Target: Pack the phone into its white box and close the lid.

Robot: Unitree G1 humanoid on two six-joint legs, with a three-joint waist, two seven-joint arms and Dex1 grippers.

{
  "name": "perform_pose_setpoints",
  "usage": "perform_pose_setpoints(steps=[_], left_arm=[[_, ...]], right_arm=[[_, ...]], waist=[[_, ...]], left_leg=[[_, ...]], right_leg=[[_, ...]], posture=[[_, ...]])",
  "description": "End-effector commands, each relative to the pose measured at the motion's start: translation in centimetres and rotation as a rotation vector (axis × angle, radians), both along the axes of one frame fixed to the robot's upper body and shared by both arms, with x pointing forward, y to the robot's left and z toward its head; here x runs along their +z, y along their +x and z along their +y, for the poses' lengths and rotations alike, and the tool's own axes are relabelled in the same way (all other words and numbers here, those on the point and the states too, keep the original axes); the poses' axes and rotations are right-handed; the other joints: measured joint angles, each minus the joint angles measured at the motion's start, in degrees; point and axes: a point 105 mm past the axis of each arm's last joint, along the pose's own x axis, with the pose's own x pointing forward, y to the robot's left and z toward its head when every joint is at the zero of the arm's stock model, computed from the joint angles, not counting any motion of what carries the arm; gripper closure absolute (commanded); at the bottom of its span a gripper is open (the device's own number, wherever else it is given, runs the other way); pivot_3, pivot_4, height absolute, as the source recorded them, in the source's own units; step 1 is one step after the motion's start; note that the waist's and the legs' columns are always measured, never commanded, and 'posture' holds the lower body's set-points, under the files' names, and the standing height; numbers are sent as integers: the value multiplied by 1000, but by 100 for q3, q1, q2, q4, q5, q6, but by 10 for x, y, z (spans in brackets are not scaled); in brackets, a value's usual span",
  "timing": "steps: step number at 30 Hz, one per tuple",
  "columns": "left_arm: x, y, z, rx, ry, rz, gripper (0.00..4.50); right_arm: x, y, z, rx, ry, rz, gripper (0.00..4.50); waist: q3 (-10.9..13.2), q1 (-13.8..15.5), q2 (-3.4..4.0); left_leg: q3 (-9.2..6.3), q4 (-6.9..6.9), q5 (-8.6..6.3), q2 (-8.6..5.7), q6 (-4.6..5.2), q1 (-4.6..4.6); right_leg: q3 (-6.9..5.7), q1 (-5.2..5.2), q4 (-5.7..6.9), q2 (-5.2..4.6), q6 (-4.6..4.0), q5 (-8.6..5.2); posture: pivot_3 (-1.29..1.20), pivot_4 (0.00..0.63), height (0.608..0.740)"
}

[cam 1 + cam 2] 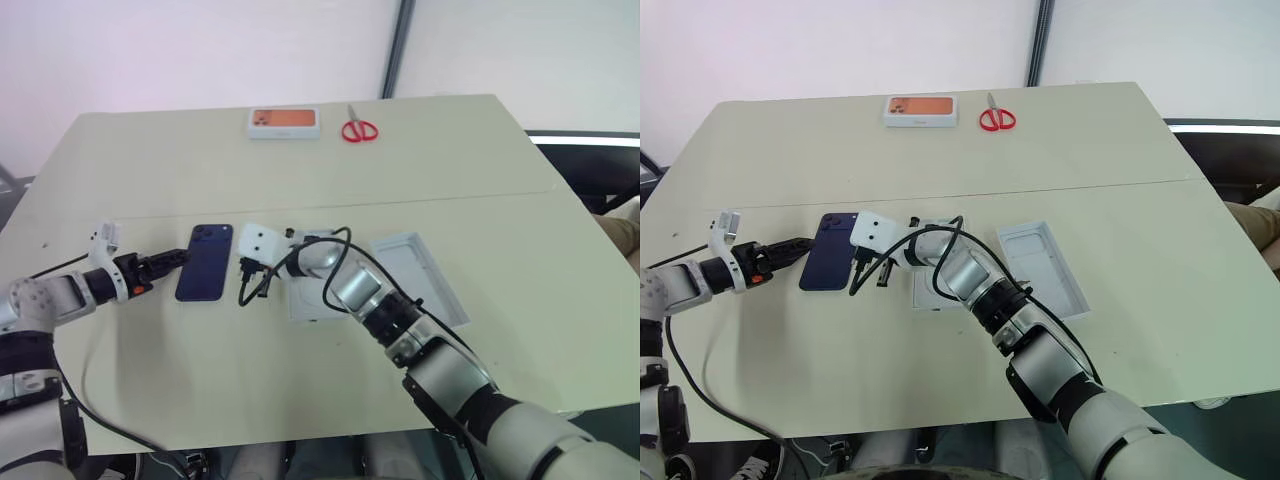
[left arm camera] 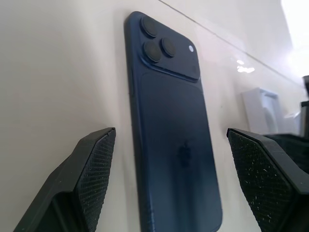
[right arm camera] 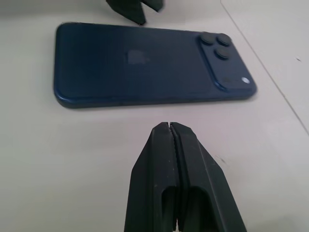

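Left hand (image 1: 178,259) spread wide beside the phone (image 1: 205,262), right hand (image 3: 170,126) pinched shut opposite, nothing held — one careless nudge could skid it toward the worktop's near edge.

The phone (image 1: 205,262) lies flat on the table (image 1: 150,160), the box (image 1: 305,300) at its 3 o'clock and the lid (image 1: 420,275) further that way. Scissors (image 1: 359,129) lie far at 1 o'clock.
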Motion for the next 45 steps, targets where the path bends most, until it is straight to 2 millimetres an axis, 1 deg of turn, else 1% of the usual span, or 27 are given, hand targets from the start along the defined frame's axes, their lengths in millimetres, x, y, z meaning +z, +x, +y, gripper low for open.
perform_pose_setpoints(steps=[1,5,10,14,16,18,22,25,27,30,32,36,39,43,45], left_arm=[[-21,-5,-20,-49,-66,101,590],[-38,-8,-40,-127,-25,141,590],[-40,-5,-52,-163,-21,140,590],[-37,-1,-52,-164,-17,117,590],[-36,0,-48,-153,-10,117,590],[-34,1,-46,-153,-13,107,590],[-36,1,-46,-158,-3,110,590],[-40,3,-55,-172,-4,113,590],[-42,4,-65,-192,-17,123,590],[-43,1,-88,-254,-37,127,590],[-44,-1,-96,-271,-42,127,590],[-42,-2,-101,-268,-86,134,590],[-39,-2,-110,-288,-126,129,590],[-32,-3,-118,-306,-186,129,590],[-33,-4,-117,-309,-171,134,590]], right_arm=[[7,-6,10,37,14,-37,4462],[5,-1,3,19,-5,-59,4462],[1,5,-8,-8,-37,-80,4462],[-1,11,-17,-46,-50,-75,4462],[-5,18,-28,-88,-84,-72,4462],[-9,21,-35,-100,-120,-83,4462],[-13,19,-35,-95,-116,-43,4462],[-16,17,-30,-74,-138,-50,4462],[-19,15,-27,-62,-150,-46,4462],[-21,11,-22,-43,-150,-43,4462],[-19,11,-21,-42,-140,-47,4462],[-20,11,-22,-42,-137,-41,4462],[-21,11,-24,-37,-143,-48,4462],[-23,11,-26,-39,-152,-50,4462],[-22,10,-26,-35,-146,-42,4462]], waist=[[-3,32,0],[-11,117,3],[-18,190,5],[-20,209,8],[-20,223,8],[-22,243,8],[-24,255,8],[-30,275,13],[-34,303,17],[-53,312,29],[-68,313,43],[-83,315,59],[-87,316,64],[-88,313,63],[-88,291,63]], left_leg=[[-1,2,0,-2,0,1],[0,6,-1,-8,1,6],[0,9,-4,-15,7,22],[0,7,-9,-15,14,36],[0,7,-9,-15,14,36],[1,8,-9,-15,14,37],[1,7,-9,-14,14,41],[1,7,-9,-15,14,41],[1,8,-10,-15,16,46],[0,7,-18,-16,29,55],[0,7,-20,-17,33,60],[-1,5,-23,-18,37,64],[-1,5,-24,-18,38,65],[-4,7,-24,-21,39,66],[-3,5,-24,-20,39,66]], right_leg=[[0,1,2,-2,0,0],[-1,10,2,-7,0,0],[-1,28,1,-12,0,0],[-2,40,0,-12,0,0],[-2,40,0,-12,0,0],[-2,40,0,-12,0,0],[-2,44,-1,-12,0,0],[-2,45,-1,-12,0,0],[-2,52,-2,-13,0,0],[-3,63,-4,-14,0,0],[-3,68,-5,-15,0,0],[-3,72,-6,-15,1,0],[-3,73,-9,-15,1,0],[-5,81,-14,-17,1,0],[-5,79,-15,-17,2,-1]], posture=[[0,150,740],[0,150,740],[0,150,740],[0,150,740],[0,150,740],[0,150,740],[0,150,740],[0,150,740],[0,150,740],[0,150,740],[0,150,740],[0,150,740],[0,150,740],[0,150,740],[0,150,740]])
